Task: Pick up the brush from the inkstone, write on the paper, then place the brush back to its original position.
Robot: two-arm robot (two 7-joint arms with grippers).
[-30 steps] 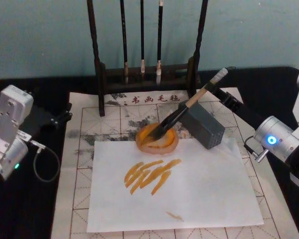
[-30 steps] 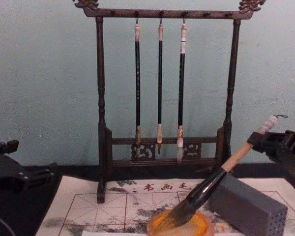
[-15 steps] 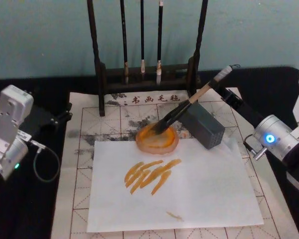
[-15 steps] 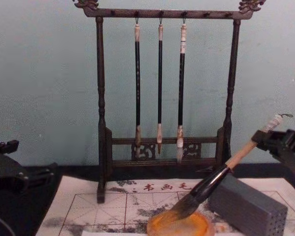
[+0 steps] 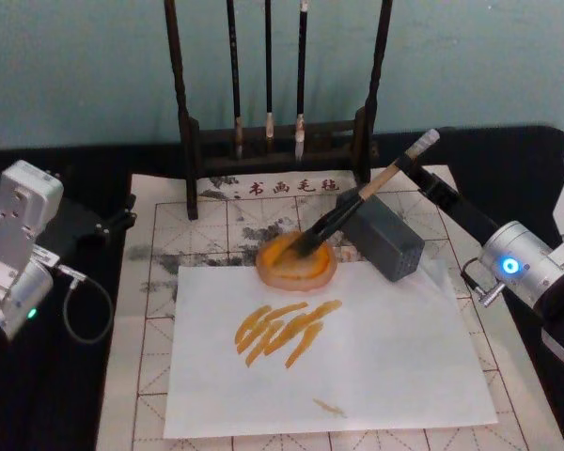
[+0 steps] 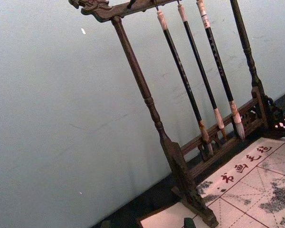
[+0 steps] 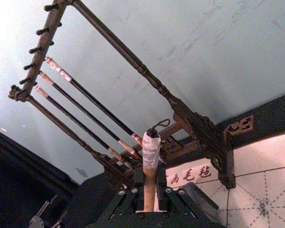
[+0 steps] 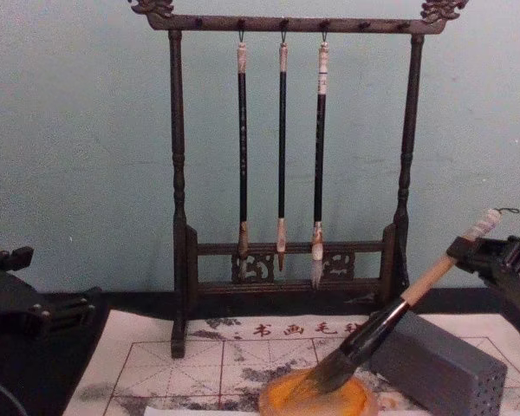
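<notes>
right claw (image 5: 412,167) clenched on the upper handle of the brush (image 5: 355,201), just below its white end cap, at the right rear of the table (image 5: 70,395). the brush is tilted, cap high toward the right rear, dark bristles down in the orange inkstone (image 5: 274,278). in the chest view the brush (image 8: 388,317) slants from the right claw (image 8: 470,250) down to the inkstone (image 8: 277,404), tip touching the orange pool. its shaft crosses above the far left corner of a grey block (image 5: 387,240) that lies just beside the inkstone, on the right. the right wrist view looks up the pale handle (image 7: 149,167) with dark fingers (image 7: 125,205) pressed on either side of it.

the paper (image 5: 160,249), cream with a red grid, red characters and grey smudges, lies flat in front of a dark rack (image 5: 182,122) where three thin brushes (image 5: 268,75) hang. a white sheet (image 5: 395,357) covers the near part of the paper and bears a cluster of orange strokes (image 5: 284,331); the inkstone sits at its far edge.

left claw (image 5: 120,214) is parked at the left edge of the paper, well apart from the brush; it is released.
</notes>
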